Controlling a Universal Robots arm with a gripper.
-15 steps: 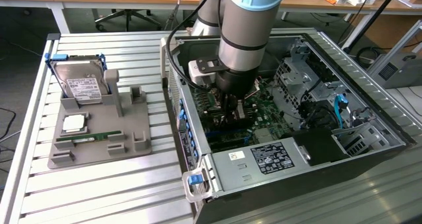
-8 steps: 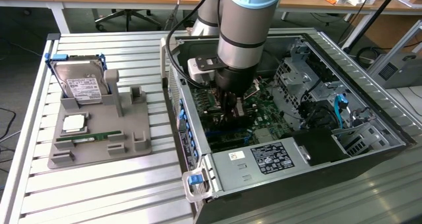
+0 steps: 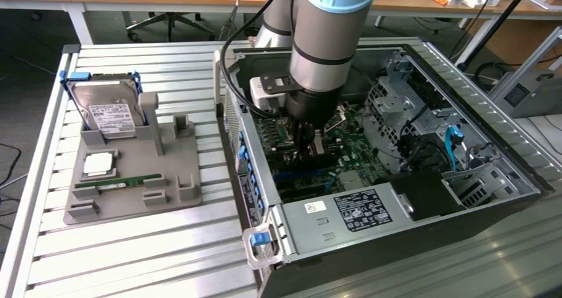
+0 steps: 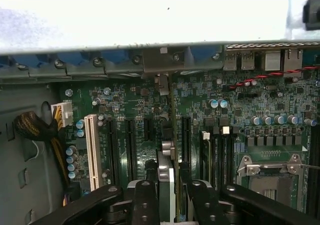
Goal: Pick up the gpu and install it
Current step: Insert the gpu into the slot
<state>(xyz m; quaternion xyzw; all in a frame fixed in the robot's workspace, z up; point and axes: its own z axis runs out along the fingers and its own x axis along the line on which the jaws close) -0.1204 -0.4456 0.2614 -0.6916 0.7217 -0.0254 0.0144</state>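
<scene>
Pincer (image 4: 171,195) clenched on gpu (image 4: 172,135), card held edge-on, upright, between its two black fingers (image 4: 143,200). Gpu down inside open computer case (image 3: 491,179), directly over green motherboard (image 4: 250,110), among its dark expansion slots, bracket end against case rear wall. Arm (image 3: 325,41) reaches into case from above. Grey parts holder (image 3: 131,179) on bench (image 3: 131,258) beside case carries hard drive (image 3: 105,110).

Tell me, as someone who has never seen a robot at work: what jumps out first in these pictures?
The big grey robot arm plunging into the open computer case at the exterior view's right catches the eye first. Its gripper clasps the gpu, a thin card standing edge-on over the green motherboard and its slots. At the exterior view's left, a grey parts holder on the slatted table carries a silver hard drive and a green memory stick.
</scene>
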